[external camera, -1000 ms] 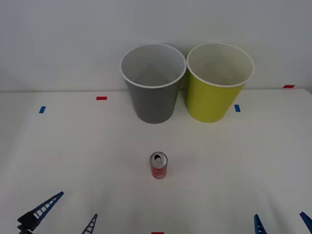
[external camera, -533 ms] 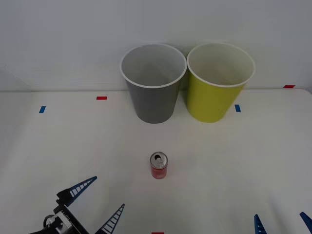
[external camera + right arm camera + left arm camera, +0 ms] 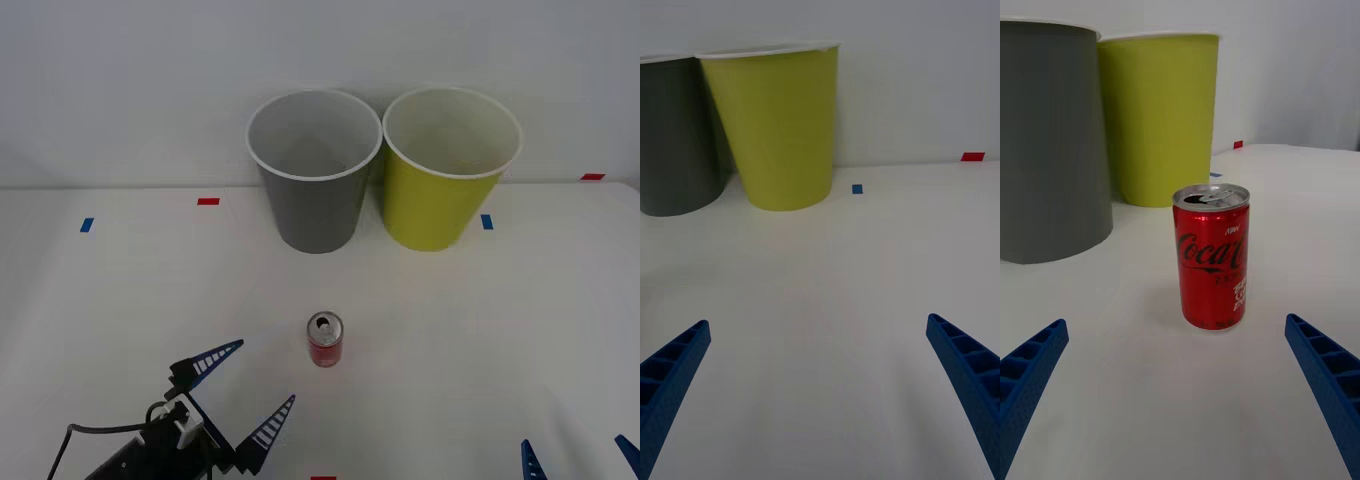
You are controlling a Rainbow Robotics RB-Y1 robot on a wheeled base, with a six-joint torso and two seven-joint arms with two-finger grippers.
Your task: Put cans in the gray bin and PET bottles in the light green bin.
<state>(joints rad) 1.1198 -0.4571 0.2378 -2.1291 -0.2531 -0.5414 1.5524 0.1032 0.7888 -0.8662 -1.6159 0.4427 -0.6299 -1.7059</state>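
Your small red drink can with silver top [image 3: 325, 339] stands upright on the white bench [image 3: 480, 330], centre of the front view, slightly below middle. Tall gray plastic bin with white rim [image 3: 315, 170] and tall yellow-green plastic bin with white rim [image 3: 449, 167] sit side by side at upper centre, against the wall, gray on the left, well apart from the can.

Left claw [image 3: 244, 397] is lower left of centre in the front view, blue ribbed fingers spread apart, pointing toward the can, near it but not touching. Its wrist view gives you the can's [image 3: 1212, 257] side label and open tab hole more clearly than the front view, can between the two spread fingertips, both bins behind it.

Right claw [image 3: 577, 460] sits at the lower right edge, fingers apart, holding nothing. Its wrist view faces the yellow-green bin [image 3: 778, 124], with the gray bin [image 3: 676, 135] at the frame's left edge and small blue [image 3: 857, 190] and red [image 3: 972, 157] tape marks on the bench.
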